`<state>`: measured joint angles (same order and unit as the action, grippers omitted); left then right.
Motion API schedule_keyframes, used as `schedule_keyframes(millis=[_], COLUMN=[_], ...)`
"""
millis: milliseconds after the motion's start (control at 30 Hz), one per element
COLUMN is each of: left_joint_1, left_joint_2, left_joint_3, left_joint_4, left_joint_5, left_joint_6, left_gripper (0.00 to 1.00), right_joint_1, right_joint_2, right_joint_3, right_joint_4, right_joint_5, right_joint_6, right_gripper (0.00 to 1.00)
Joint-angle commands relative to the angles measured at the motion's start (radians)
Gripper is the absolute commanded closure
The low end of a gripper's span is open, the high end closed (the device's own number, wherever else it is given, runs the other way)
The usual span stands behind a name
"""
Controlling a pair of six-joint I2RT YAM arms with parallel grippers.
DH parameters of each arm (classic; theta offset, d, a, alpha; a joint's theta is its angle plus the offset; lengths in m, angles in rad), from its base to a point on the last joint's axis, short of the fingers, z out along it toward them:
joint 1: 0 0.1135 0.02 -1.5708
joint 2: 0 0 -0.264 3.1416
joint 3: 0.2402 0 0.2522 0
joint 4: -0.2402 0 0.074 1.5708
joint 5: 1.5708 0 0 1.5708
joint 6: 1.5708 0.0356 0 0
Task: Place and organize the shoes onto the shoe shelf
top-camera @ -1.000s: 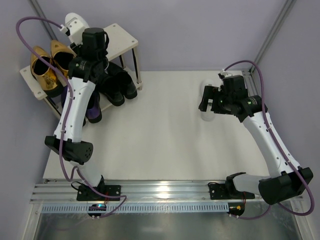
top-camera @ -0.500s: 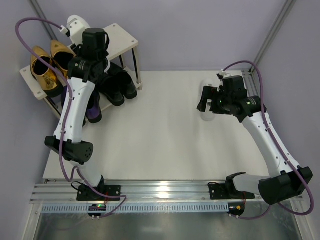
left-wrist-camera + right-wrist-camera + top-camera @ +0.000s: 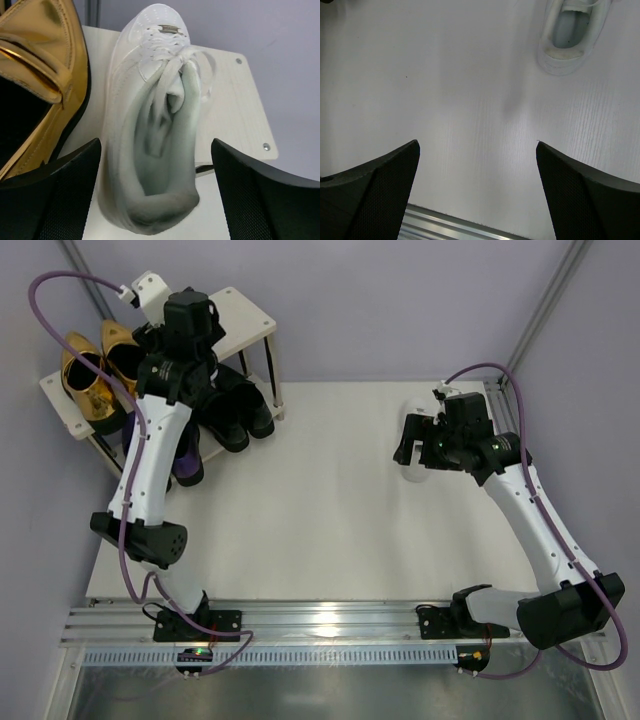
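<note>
1. My left end effector (image 3: 156,145) has just spread its fingers; a moment ago they were pinched in on the white lace-up sneaker (image 3: 150,125), and now they stand apart on either side of its heel, with a sliver of gap on the right and the left finger very close to the shoe or just off it.
2. That sneaker now rests on the top board of the shoe shelf (image 3: 235,115), toe pointing to the far edge, just beside a metallic gold loafer (image 3: 40,75) on its left; I judge it released and placed.
3. In the overhead view my left wrist has edged a little farther over the far end of the shelf and hides most of the sneaker.
4. The glossy black dress shoes (image 3: 240,415) and the purple dress shoes (image 3: 185,460) show at the lower tier, with part of them hidden under my arm.
5. My right end effector (image 3: 477,150) has its fingers fully apart and holds nothing; it hovers over the surface (image 3: 330,520) at the far right.
6. The second white sneaker (image 3: 567,35) lies on the surface just beyond it, heel opening toward me, not yet gripped.
7. I judge one shoe is left; next I need to back my left arm off without nudging the placed sneaker; the partner goes in the free spot to its right.
</note>
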<state>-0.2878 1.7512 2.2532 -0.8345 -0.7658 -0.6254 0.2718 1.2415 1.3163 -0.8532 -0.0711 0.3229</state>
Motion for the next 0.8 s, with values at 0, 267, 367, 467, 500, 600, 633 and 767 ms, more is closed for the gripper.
schedule_keyframes(millis=[0,267,367,467,500,600,633,767], left_joint_1=[-0.007,-0.013,-0.048,-0.149,-0.183,-0.338,-0.374,-0.534], left_joint_2=[-0.061,-0.117,-0.159,-0.199,-0.231,-0.303,-0.358,-0.473], left_joint_3=[0.01,-0.029,-0.07,-0.127,-0.154,-0.363,-0.441,-0.771], left_joint_4=[0.185,0.408,0.48,0.46,0.454,0.475,0.494,0.61], left_joint_5=[-0.023,0.147,0.313,0.457,0.485,0.49,0.485,0.427], left_joint_6=[0.067,0.159,0.176,0.24,0.265,0.3,0.284,0.183], left_gripper=[0.13,0.0,0.0,0.0,0.0,0.0,0.0,0.0], right_joint_1=[-0.003,-0.014,-0.065,-0.121,-0.132,-0.154,-0.155,-0.157], right_joint_2=[-0.024,-0.031,-0.042,-0.025,-0.007,0.062,0.082,0.223], right_joint_3=[0.008,0.009,-0.022,-0.064,-0.075,-0.091,-0.075,0.013], right_joint_4=[0.026,0.026,0.054,0.097,0.126,0.173,0.184,0.204], right_joint_5=[-0.009,0.104,0.148,0.128,0.122,0.102,0.102,0.085], right_joint_6=[-0.015,-0.001,0.038,0.07,0.07,0.056,0.039,-0.01], right_gripper=[0.02,0.02,0.02,0.02,0.02,0.02,0.02,0.02])
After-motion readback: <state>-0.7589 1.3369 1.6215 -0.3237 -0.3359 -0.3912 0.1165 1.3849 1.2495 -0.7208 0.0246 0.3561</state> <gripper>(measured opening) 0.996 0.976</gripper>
